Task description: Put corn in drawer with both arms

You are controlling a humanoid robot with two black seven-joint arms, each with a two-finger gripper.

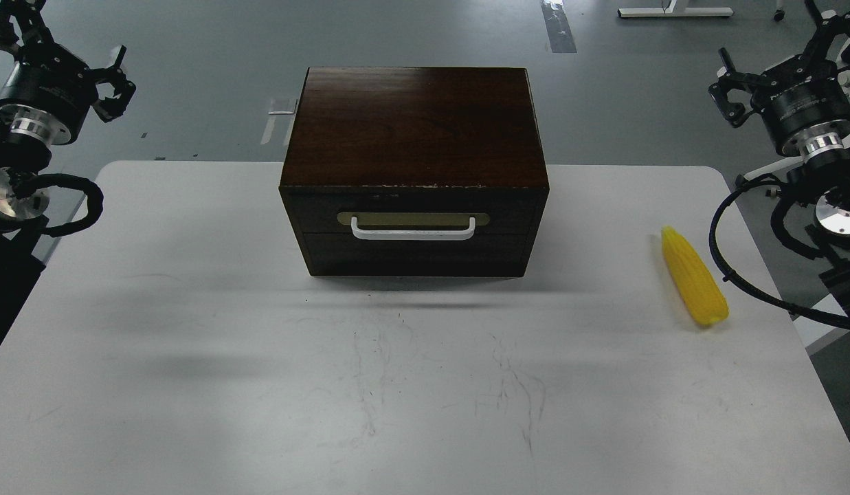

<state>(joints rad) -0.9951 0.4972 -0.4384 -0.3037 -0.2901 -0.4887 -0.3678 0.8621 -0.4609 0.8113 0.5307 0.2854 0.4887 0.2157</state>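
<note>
The corn (694, 286), a bright yellow tapered cob, lies on the white table (191, 357) near its right edge, well right of the cabinet. In the middle stands the dark wooden cabinet (414, 124); its drawer (411, 206) is pushed in, with a white bar handle (413, 230) on a brass-coloured plate. At the upper left my left gripper (64, 53) hangs off the table's far left corner, claws spread wide and empty. My right gripper (782, 58) hovers at the upper right beyond the table's corner, above and behind the corn, claws also spread and empty.
Black cables loop from both wrists, the right one (723, 261) curving close beside the corn. The table's front half shows only scuff marks. Grey floor with tape marks (558, 27) lies behind the cabinet.
</note>
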